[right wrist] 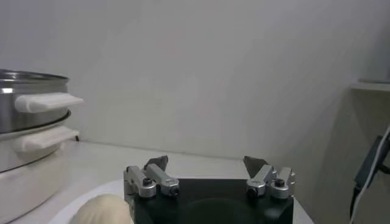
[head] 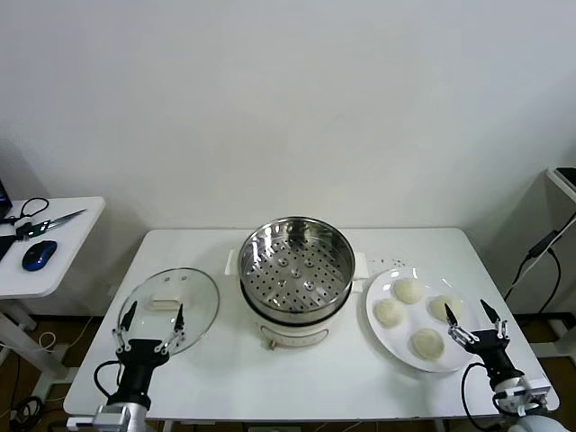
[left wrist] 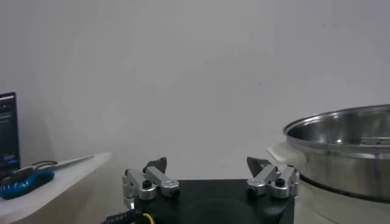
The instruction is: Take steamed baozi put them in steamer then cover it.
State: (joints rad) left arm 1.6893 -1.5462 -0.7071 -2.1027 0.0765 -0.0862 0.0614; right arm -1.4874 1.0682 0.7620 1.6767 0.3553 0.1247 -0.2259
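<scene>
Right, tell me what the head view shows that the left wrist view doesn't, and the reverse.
Only the head view shows the round clear glass lid lying flat on the white table, the four cream-white buns on the flat white plate, the steamer's perforated tray, and the open right hand. Both show a dark screen's edge, the shiny steel steamer pot, the open left hand and the blue mouse on the side table.

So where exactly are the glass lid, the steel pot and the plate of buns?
lid (head: 168,302), head view, on the cream handle at the centre of the glass.
pot (head: 296,266), head view, on the perforated tray inside.
plate (head: 382,338), head view, on the bare near-left rim, beside the buns (head: 389,311).
</scene>
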